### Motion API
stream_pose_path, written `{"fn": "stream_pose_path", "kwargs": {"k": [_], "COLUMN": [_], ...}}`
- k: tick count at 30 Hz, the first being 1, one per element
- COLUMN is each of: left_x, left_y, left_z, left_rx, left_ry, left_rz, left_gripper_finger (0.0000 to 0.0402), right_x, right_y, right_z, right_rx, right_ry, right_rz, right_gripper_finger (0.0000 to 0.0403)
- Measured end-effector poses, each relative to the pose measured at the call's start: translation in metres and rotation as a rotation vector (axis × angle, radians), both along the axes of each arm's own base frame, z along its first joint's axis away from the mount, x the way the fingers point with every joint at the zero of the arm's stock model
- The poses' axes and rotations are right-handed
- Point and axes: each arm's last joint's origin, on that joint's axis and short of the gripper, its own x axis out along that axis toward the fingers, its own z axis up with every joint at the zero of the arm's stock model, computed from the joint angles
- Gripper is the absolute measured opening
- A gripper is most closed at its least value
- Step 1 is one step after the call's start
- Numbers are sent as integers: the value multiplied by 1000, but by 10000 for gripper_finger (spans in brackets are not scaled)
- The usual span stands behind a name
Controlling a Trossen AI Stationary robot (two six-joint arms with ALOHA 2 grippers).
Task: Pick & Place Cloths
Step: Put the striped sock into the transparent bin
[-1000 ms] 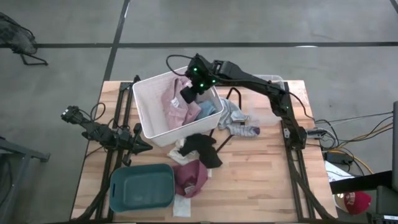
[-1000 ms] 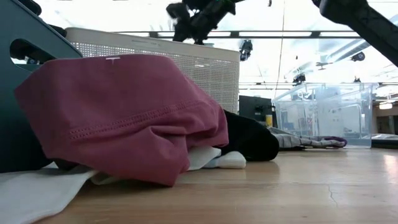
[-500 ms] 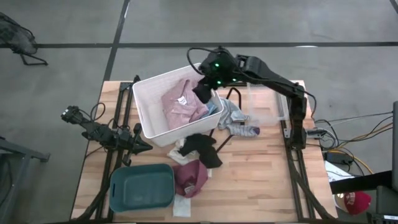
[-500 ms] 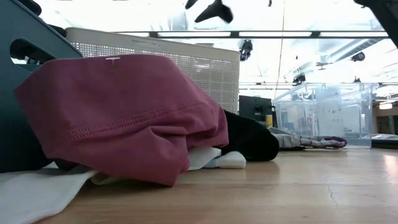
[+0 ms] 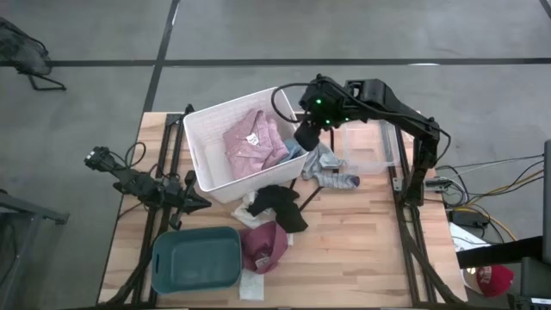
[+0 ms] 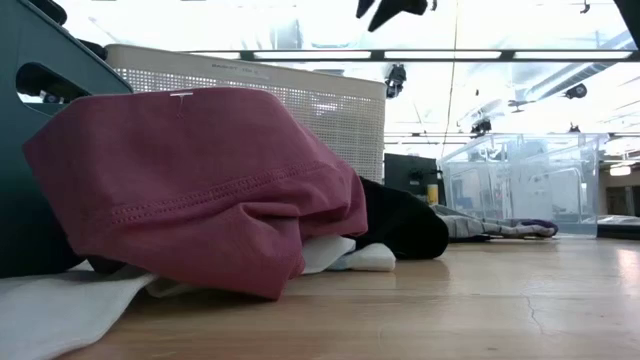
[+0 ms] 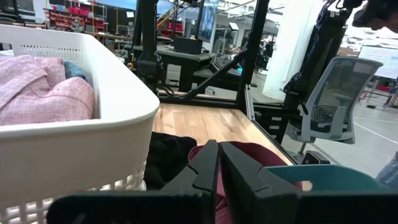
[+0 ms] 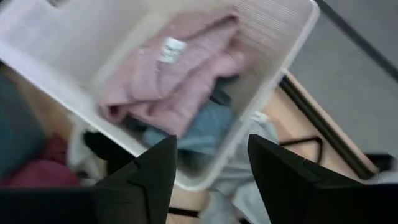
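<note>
My right pincer (image 5: 307, 138), open and empty, should drop straight onto the grey garment (image 5: 330, 169) and pinch a fold.

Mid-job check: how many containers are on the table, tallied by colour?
White basket: 1
Teal bin: 1
Clear bin: 1
Total: 3

High view: we look straight down on the whole tabletop (image 5: 362, 250). Low view: level, hard against the maroon piece (image 6: 200, 180). Both share the white bin (image 5: 237, 142).
</note>
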Motion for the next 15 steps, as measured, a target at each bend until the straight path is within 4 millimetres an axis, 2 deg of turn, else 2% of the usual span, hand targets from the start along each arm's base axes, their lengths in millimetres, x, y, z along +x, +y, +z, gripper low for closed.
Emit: {"fn": "stream_pose_path", "kwargs": {"k": [4, 8, 15], "left_x": [0, 0, 0], "left_y": [0, 0, 0], "left_z": [0, 0, 0], "left_rx": [0, 0, 0], "left_ry": [0, 0, 0], "left_rz": [0, 0, 0], "left_gripper_finger": [23, 23, 23], "right_x": [-7, -9, -22], "right_y": [0, 5, 31], "right_z": [-4, -18, -52], "right_rx": [-36, -53, -47], "right_ry": [86, 196, 349], "right_rz": [-32, 6, 111], "right_gripper_finger": [185, 174, 141]}}
